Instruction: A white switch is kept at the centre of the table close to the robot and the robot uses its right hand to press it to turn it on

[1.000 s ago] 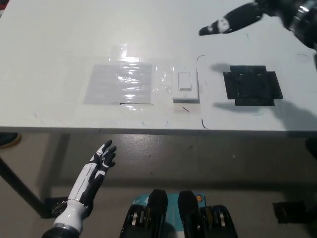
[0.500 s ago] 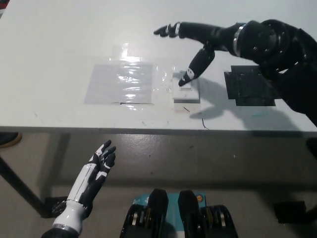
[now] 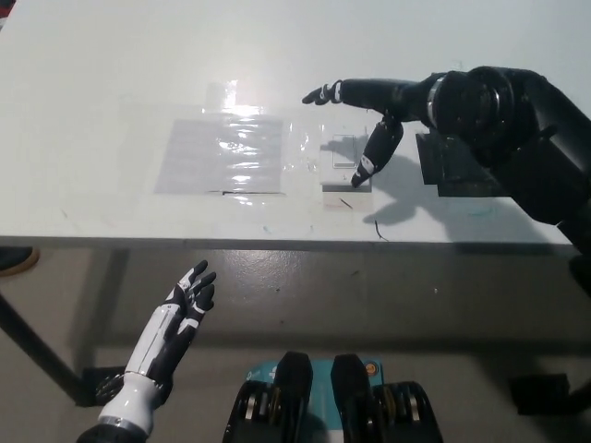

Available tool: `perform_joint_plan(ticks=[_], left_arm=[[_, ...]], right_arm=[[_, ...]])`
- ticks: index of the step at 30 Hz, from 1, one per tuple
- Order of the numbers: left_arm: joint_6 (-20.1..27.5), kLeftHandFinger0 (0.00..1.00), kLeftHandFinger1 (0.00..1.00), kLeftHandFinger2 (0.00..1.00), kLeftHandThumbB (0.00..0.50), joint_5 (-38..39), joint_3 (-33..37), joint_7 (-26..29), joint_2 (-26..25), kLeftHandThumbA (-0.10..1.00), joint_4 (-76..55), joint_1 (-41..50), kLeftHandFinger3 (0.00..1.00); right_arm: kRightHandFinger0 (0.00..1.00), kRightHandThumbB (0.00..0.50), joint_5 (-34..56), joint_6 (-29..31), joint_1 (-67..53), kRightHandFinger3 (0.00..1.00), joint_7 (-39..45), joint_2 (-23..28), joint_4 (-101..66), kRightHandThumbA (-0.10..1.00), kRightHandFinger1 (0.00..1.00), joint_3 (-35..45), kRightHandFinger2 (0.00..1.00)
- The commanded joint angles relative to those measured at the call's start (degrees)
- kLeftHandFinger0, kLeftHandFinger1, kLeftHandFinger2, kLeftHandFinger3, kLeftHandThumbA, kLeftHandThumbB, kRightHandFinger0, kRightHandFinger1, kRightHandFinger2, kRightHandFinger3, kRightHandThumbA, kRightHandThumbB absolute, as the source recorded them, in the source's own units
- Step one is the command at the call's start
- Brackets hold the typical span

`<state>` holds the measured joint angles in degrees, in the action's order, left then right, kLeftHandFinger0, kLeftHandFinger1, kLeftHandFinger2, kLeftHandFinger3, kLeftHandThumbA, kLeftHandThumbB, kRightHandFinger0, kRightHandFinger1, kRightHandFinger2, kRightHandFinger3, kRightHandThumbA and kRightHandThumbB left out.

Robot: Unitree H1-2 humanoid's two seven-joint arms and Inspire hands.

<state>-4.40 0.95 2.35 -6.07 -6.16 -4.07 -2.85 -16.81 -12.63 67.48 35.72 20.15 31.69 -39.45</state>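
A white switch (image 3: 343, 157) sits on its plate at the middle of the white table (image 3: 111, 101), near the front edge. My black right hand (image 3: 369, 115) reaches over it from the right, open, fingers spread. One finger (image 3: 369, 163) points down onto the right lower part of the switch plate and hovers above it; the others stretch to the left above the switch. My white left hand (image 3: 185, 305) rests open below the table's front edge, at the lower left.
A sheet of clear plastic (image 3: 222, 152) is taped flat to the table left of the switch. A black square pad (image 3: 462, 166) lies right of the switch, partly hidden under my right arm. The table's front edge runs across the middle of the picture.
My right hand swung in from the far right, came down above the switch, and has since moved a little to the right and lower over the plate. The left hand has not moved.
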Motion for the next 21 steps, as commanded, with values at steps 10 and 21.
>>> perform_joint_plan(ticks=[10,21], left_arm=[[0.2,1.00,1.00,1.00,0.000,-0.1,-0.4,-0.1,-0.5,0.84,-2.3,-1.0,1.00],[-0.3,1.00,1.00,1.00,0.004,0.2,-0.4,-0.5,-0.8,0.86,-2.3,-1.3,1.00]], right_arm=[[1.00,0.315,-5.0,4.6,1.9,1.00,0.5,-2.3,3.5,1.00,1.00,0.7,1.00],[1.00,0.302,-7.7,4.5,-0.1,1.00,0.7,-3.2,5.0,1.00,1.00,0.9,1.00]])
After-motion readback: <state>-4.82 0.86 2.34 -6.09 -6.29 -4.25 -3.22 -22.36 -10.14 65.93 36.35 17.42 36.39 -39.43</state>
